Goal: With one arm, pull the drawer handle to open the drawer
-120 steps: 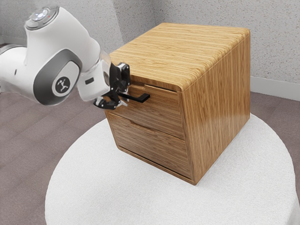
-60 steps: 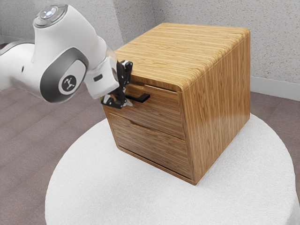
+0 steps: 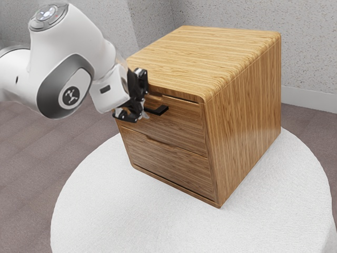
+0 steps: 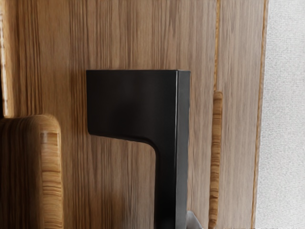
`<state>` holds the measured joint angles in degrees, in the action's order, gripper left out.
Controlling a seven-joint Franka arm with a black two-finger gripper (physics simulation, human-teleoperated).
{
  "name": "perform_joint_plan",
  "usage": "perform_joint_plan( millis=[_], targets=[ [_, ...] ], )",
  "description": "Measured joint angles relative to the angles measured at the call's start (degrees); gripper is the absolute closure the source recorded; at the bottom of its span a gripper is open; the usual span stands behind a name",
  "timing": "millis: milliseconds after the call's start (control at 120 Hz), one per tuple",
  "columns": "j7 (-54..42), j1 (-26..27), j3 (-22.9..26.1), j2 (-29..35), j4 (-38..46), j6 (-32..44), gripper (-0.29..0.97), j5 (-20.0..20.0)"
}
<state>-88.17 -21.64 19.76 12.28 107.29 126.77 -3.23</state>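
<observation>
The gripper [image 3: 136, 98] is sitting right at the near end of the black handle [image 3: 157, 109] on the upper drawer [image 3: 176, 125], though whether it is clamping the bar I cannot tell. The drawer front is looking level with the cabinet [image 3: 210, 58], so the whole pull is waiting to be done. Counting up: one arm [image 3: 63, 68], one gripper, one cabinet, two drawers with the lower drawer [image 3: 168, 158] beneath, one handle, one white table [image 3: 274, 211].
</observation>
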Motion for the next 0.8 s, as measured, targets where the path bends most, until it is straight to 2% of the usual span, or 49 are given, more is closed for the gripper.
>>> perform_joint_plan(
  millis=[17, 200, 267, 800],
  targets=[
    [-0.1, 0.0, 0.0, 0.1, 0.1, -0.2, 0.72, 0.0],
    [-1.5, -0.1, 0.0, 0.8, 0.6, -2.0, 0.52, 0.5],
    [-1.9, 0.0, -0.1, 1.0, 0.6, -2.8, 0.50, 0.5],
    [-3.8, -0.3, -0.2, 7.7, 6.8, -1.4, 0.59, 0.8]
  ],
)
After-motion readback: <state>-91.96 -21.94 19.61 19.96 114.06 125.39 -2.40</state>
